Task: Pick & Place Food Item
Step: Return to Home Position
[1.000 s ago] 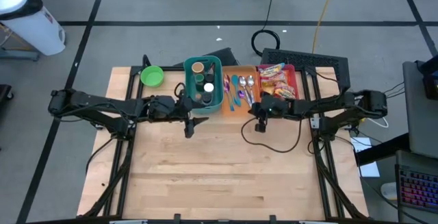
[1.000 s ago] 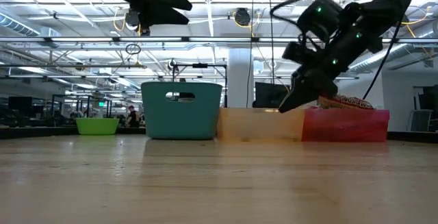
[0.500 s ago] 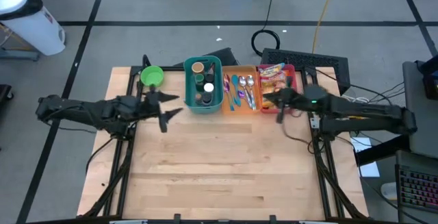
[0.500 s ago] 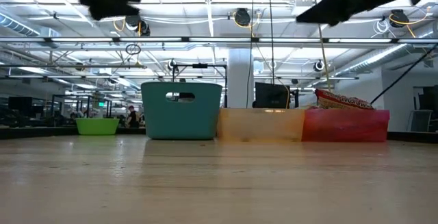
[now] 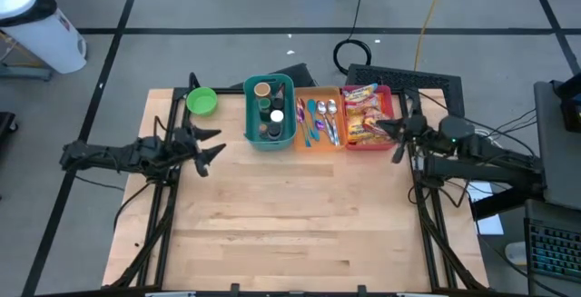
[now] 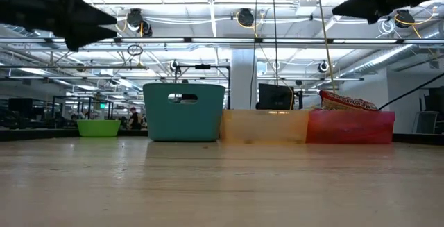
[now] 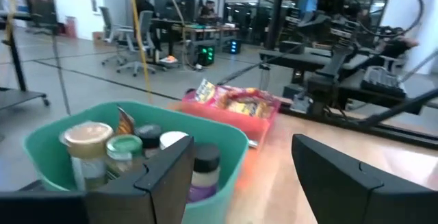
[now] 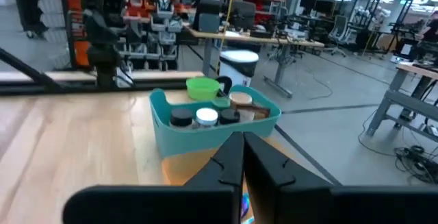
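Snack packets point(image 5: 367, 113) lie in a red tray point(image 5: 388, 97) at the table's far edge; the left wrist view shows them too point(image 7: 239, 101). My left gripper point(image 5: 211, 148) hangs open over the table's left part, level, short of the teal bin point(image 5: 270, 112), with nothing between its fingers point(image 7: 168, 176). My right gripper point(image 5: 397, 140) is shut and empty, level, raised beside the red tray's right near corner. The low view has both high up: the left gripper point(image 6: 90, 22) and the right gripper point(image 6: 354, 5).
The teal bin point(image 7: 137, 148) holds jars and bottles. An orange tray point(image 5: 318, 121) with spoons stands between it and the red tray. A green bowl point(image 5: 201, 102) sits at the far left. The bare wood of the table point(image 5: 290, 215) stretches toward the near edge.
Both arms have drawn back from the table's middle. My left gripper has gone toward the left edge and sunk a little. My right gripper has gone toward the right edge and risen, tipping from slanting down to level. Neither has opened or shut.
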Motion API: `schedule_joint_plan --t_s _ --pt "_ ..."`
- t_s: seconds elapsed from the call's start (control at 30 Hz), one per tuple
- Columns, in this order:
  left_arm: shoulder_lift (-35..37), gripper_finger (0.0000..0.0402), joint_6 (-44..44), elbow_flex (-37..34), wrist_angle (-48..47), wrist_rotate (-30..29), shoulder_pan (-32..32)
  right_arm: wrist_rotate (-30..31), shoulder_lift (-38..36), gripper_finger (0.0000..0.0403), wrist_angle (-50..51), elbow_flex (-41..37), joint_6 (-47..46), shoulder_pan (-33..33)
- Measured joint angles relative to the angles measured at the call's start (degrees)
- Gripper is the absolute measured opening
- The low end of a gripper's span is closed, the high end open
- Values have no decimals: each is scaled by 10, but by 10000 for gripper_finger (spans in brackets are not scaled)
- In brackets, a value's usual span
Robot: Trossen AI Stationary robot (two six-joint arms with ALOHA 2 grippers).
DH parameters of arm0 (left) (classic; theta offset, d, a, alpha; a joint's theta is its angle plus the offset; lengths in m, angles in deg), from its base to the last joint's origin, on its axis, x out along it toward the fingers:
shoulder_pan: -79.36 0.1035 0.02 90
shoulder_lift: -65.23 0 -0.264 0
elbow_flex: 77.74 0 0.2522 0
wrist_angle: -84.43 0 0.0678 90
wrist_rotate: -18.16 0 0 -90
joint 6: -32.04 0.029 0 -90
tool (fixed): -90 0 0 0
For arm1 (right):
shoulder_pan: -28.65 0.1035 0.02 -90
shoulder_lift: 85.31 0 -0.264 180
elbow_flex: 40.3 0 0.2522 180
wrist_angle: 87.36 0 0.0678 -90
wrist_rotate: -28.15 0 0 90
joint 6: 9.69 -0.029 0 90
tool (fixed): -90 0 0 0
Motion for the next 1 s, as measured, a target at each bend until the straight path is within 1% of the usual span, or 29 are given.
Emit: schedule_joint_plan --t_s 0.13,0.23,0.47,0.6,0.7,0.77,0.83,1.0 --pt "8 253 -16 -31 13 29 0 -1 -3 1 -29 -47 0 0" --pt "7 253 -24 -42 13 46 0 -4 -3 3 -68 -83 -29 0" --pt "7 253 -25 -46 3 46 0 -103 -7 3 -131 -140 -69 1" --pt "8 253 -14 -46 3 46 0 -123 -4 4 -217 -203 -92 0" --pt "8 253 -6 -46 1 47 0 -122 -4 4 -271 -246 -103 0" --pt "7 253 5 -46 -7 56 0 -121 -8 4 -270 -256 -100 0" --pt "7 253 4 -46 -8 59 0 -117 -19 4 -244 -257 -90 -1" --pt "7 253 -8 -46 -8 56 0 -70 -81 4 -175 -257 -68 -1"
